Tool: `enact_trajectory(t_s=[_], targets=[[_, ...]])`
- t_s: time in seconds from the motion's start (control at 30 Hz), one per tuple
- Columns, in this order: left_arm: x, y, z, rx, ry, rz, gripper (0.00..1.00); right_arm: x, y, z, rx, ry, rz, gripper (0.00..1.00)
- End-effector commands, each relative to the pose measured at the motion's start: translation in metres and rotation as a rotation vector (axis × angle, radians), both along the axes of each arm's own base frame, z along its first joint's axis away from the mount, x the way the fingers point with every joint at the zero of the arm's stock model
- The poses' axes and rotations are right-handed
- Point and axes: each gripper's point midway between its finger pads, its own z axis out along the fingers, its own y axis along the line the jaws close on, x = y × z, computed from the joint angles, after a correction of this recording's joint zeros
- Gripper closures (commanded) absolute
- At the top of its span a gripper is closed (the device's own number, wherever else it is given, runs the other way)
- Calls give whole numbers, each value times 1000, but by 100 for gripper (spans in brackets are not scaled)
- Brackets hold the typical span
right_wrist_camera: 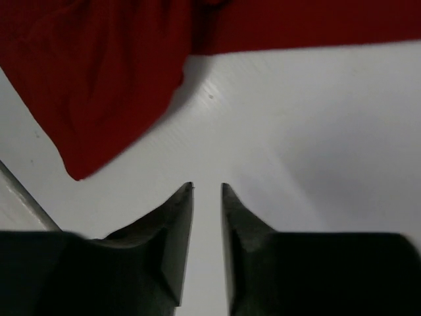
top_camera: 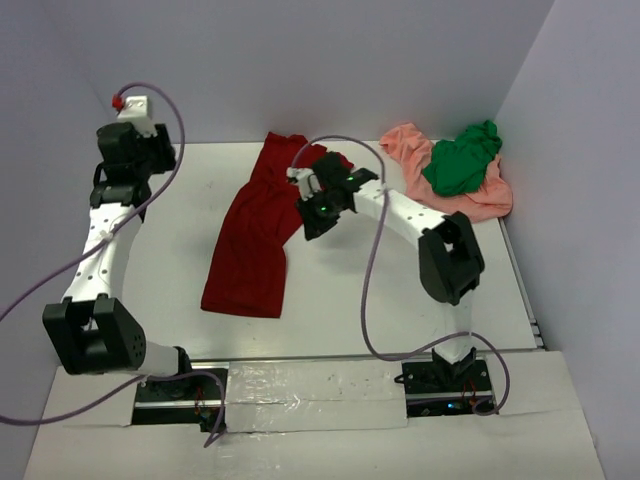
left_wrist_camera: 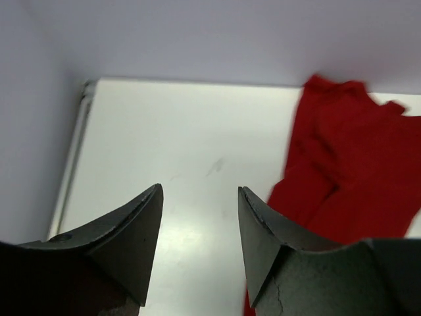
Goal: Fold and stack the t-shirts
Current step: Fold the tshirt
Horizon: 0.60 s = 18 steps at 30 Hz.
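A dark red t-shirt (top_camera: 255,235) lies stretched out lengthwise in the middle of the white table (top_camera: 180,260). At the back right, a bright green t-shirt (top_camera: 461,160) sits crumpled on a salmon-pink one (top_camera: 480,197). My right gripper (top_camera: 303,178) hovers by the red shirt's upper right part. In the right wrist view it (right_wrist_camera: 207,185) stands slightly open over bare table, with red cloth (right_wrist_camera: 99,72) just beyond the tips. My left gripper (top_camera: 160,150) is raised at the back left. It (left_wrist_camera: 200,188) is open and empty, and the red shirt (left_wrist_camera: 348,164) lies to its right.
Grey walls close in the table at the back and on both sides. The table's back left corner (left_wrist_camera: 89,89) shows in the left wrist view. A purple cable (top_camera: 365,270) loops from the right arm over the table. Both arm bases sit at the taped near edge (top_camera: 310,385).
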Motion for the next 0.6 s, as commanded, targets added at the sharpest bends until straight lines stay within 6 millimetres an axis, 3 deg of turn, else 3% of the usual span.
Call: enact_trajectory(t_s=[0.0,0.03,0.07,0.1,0.13,0.3,0.57], targets=[[-31,52,-37,-6,105,106,42,4,48,12,37,-78,99,73],[-36,60,-38,-14,98,115,42,2,57,9,45,-74,114,81],[-45,65,-40,-21,90,126,41,-3,73,4,50,-71,143,96],[-48,71,-49,-23,106,136,42,-5,80,10,62,-83,155,96],[-56,83,-46,-16,99,163,41,-8,88,2,57,-70,170,100],[-77,103,-61,-28,98,207,41,-19,125,-3,101,-125,232,100],[-89,113,-52,-71,30,242,41,-56,159,-24,150,-137,274,100]])
